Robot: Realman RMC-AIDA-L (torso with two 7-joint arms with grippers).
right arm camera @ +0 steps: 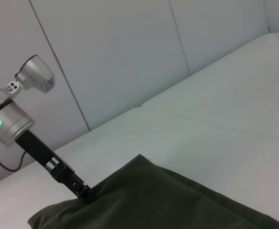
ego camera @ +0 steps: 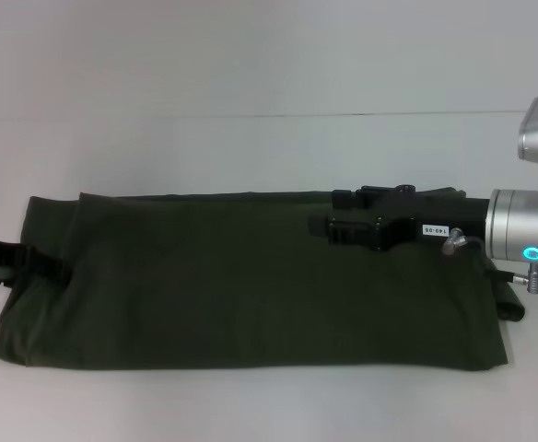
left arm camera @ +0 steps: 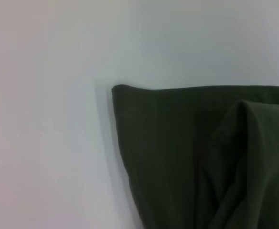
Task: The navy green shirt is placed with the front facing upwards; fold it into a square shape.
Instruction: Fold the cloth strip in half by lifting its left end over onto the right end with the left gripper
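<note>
Navy green shirt [ego camera: 251, 285]: folded into a long band on the white table [ego camera: 251, 92], near the table's front edge, long axis running left to right; no lettering shows.

Left gripper [ego camera: 20, 262]: at the band's left end, fingers in the cloth there; whether it pinches cannot be told.

Right gripper [ego camera: 347, 221]: farther back, lying over the band's far right portion, fingers pointing left; open.
</note>
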